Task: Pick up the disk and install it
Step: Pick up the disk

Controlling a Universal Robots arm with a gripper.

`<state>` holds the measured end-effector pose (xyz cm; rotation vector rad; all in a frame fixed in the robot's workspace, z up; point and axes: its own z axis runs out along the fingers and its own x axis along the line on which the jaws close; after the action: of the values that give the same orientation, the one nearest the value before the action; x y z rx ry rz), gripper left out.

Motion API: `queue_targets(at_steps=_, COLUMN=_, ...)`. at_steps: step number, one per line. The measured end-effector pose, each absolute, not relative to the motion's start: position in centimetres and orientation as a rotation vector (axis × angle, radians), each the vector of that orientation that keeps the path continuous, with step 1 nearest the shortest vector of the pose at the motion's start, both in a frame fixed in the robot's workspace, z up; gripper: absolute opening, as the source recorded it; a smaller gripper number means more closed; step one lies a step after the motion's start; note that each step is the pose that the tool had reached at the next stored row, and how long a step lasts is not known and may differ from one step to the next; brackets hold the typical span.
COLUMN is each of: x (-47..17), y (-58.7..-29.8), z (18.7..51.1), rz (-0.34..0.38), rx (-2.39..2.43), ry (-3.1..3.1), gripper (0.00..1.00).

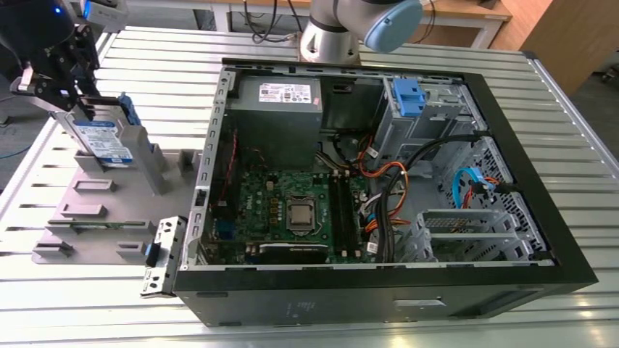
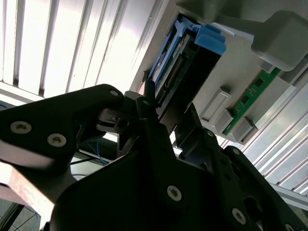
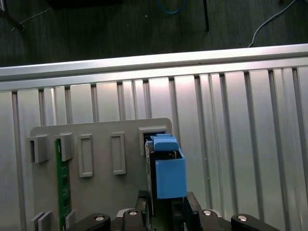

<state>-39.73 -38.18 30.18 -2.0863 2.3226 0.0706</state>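
Disk (image 1: 104, 141) stood up on its edge in the grey holder (image 1: 106, 210) on the table (image 1: 87, 304), at the exterior view's left, beside the open computer case (image 1: 387, 304). The gripper (image 1: 85, 110) sat on its top edge and seemed to be squeezing it tight.

In the exterior view, at ten o'clock, the flat silver metal disk (image 1: 101, 138) wears a white-and-blue label and a blue plastic frame. The metal gripper (image 1: 82, 107) is black, the plastic holder block (image 1: 97, 217) plain grey, and the ribbed metal table (image 1: 164, 65) striped silver. At centre, the black computer case (image 1: 387, 304) shows a green circuit board (image 1: 290, 196); at three o'clock is a thin blue cable (image 1: 462, 187).
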Motion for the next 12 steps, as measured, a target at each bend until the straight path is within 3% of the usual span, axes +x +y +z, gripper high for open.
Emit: queue_targets(at_steps=12, x=-39.73, y=-38.19, z=30.17, rz=0.071, rx=-2.084, ry=2.324, gripper=0.42)
